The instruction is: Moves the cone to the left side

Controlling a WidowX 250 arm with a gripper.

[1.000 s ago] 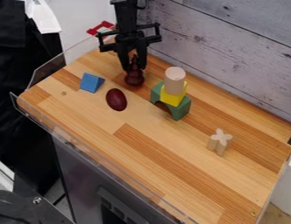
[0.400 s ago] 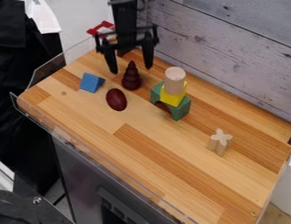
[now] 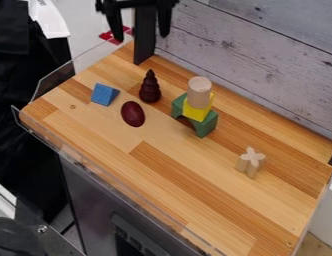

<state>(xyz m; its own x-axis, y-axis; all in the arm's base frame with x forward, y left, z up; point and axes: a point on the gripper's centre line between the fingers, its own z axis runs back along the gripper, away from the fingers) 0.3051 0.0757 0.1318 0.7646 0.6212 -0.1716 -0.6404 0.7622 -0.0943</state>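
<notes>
In the camera view, the gripper (image 3: 141, 38) hangs at the top edge, above and behind the cone (image 3: 150, 89), its two fingers spread wide with nothing between them. The cone stands on the board (image 3: 95, 125), toward the left end as the camera sees it, behind the egg (image 3: 132, 114) and between the blue block (image 3: 104, 94) and the green arch (image 3: 203, 124), touching none of them. Given that place, I would take the carrying as done and the step in hand as getting the arm clear. To do that well, keep the fingers spread and draw straight up and back, leaving any sideways swing until both tips are well above the point of the cone; a clipped tip could topple it. The stack of yellow block (image 3: 197, 111) and cylinder (image 3: 199, 92) on the arch also deserves a wide berth. If the cone is wanted further left, a fresh grip low on its wider part should hold better than one on the tapering top. It is upright, broad end down and narrow tip pointing up, its long axis close to vertical.
</notes>
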